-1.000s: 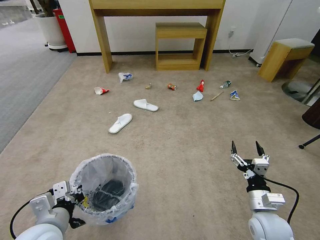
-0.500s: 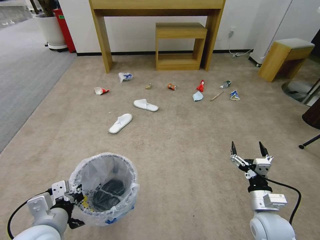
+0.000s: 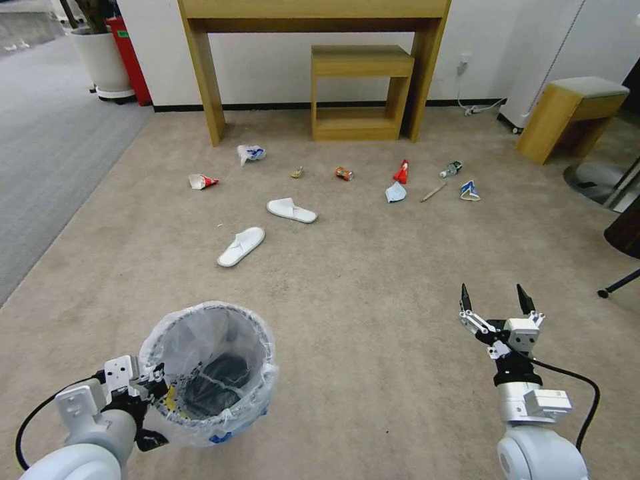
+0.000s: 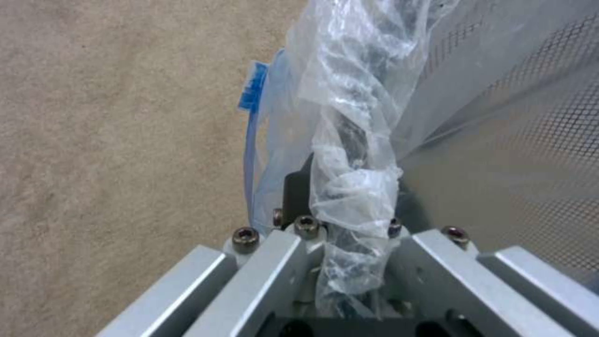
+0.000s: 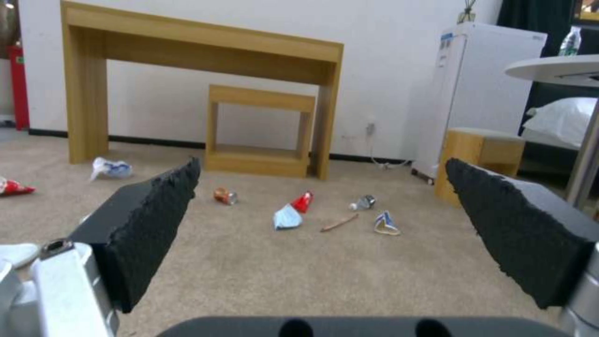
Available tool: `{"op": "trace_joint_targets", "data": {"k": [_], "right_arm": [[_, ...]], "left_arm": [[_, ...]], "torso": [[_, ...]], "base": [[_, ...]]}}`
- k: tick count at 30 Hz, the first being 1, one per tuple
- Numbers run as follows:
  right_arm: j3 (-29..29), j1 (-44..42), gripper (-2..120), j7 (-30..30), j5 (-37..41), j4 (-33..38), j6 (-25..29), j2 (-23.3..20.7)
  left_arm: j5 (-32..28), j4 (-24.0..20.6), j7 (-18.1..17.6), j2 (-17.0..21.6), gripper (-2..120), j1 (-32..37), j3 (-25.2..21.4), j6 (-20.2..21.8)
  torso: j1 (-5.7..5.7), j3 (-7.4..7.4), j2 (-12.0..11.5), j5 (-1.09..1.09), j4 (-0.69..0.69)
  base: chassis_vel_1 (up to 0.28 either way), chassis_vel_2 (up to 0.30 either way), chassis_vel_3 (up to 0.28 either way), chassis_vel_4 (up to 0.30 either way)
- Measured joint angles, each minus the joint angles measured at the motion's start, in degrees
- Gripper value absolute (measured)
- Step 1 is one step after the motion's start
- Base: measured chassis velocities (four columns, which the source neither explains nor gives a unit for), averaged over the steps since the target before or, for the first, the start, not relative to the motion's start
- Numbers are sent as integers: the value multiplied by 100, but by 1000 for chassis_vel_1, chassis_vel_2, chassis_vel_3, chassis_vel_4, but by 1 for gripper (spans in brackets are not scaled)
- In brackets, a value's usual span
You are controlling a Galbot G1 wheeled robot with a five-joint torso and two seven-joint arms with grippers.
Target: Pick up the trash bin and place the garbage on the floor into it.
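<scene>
Head view has my left gripper [image 3: 155, 392] clamped on the left rim of the trash bin [image 3: 207, 373], bag lining pinched with it; the left wrist view shows the crumpled plastic running straight down between my fingers [image 4: 293, 187] against the mesh wall. Whether the bin's base touches the floor [image 3: 373, 293] I cannot tell. My right gripper [image 3: 493, 300] hangs above the carpet well to the right of the bin, jaws spread wide with nothing between them.

All the garbage lies beyond the bin, toward the wooden desk [image 3: 313, 13] at the wall. Nearest the bin are two white slippers, one [image 3: 241, 246] closer and the other [image 3: 291, 211] just past it. Farther out, a loose row: a paper cup [image 3: 202, 181] to the left, the white-blue plastic bag [image 3: 251, 153], a small scrap [image 3: 297, 173], an orange can [image 3: 343, 173], then a red wrapper [image 3: 401, 172] with a pale tissue [image 3: 395, 193] just beside it, a wooden stick [image 3: 433, 193], a small bottle [image 3: 452, 169] and another cup [image 3: 469, 191] farthest right
</scene>
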Motion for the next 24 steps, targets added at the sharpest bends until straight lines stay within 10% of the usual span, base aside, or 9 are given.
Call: {"op": "trace_joint_targets", "data": {"k": [24], "right_arm": [[-63,80,98,-6,-193,-59,-66,115]], "left_arm": [[-16,69,15,18,0,-57,-11,-16]], "torso": [[0,0,0,-1,-1]], "base": [[30,30,-27,-29]]}}
